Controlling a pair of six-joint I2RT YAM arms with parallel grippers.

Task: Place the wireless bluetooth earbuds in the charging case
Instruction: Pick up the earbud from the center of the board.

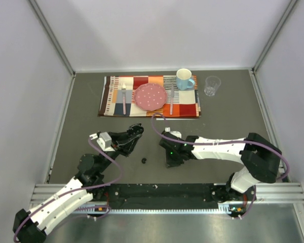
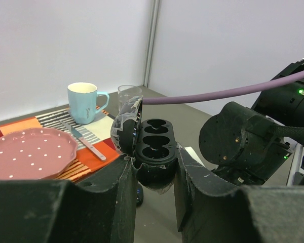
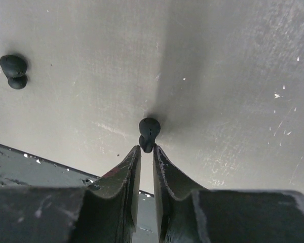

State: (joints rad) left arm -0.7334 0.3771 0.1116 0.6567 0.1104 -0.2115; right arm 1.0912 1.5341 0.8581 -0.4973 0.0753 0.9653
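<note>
My left gripper (image 1: 133, 133) is shut on the black charging case (image 2: 154, 152) and holds it above the table with its lid (image 2: 125, 126) swung open to the left. The case's two wells face up in the left wrist view; both are empty. My right gripper (image 3: 147, 148) is low over the table with its fingertips closed on the stem of one tiny black earbud (image 3: 149, 130). A second earbud (image 3: 13, 71) lies loose on the table to its left, and also shows in the top view (image 1: 144, 161) between the two grippers.
A striped placemat (image 1: 111, 96) at the back holds a pink dotted plate (image 1: 150, 96), a fork, a knife and a blue mug (image 1: 184, 79). A clear glass (image 1: 212, 85) stands to its right. The right arm's wrist (image 2: 243, 139) is close beside the case.
</note>
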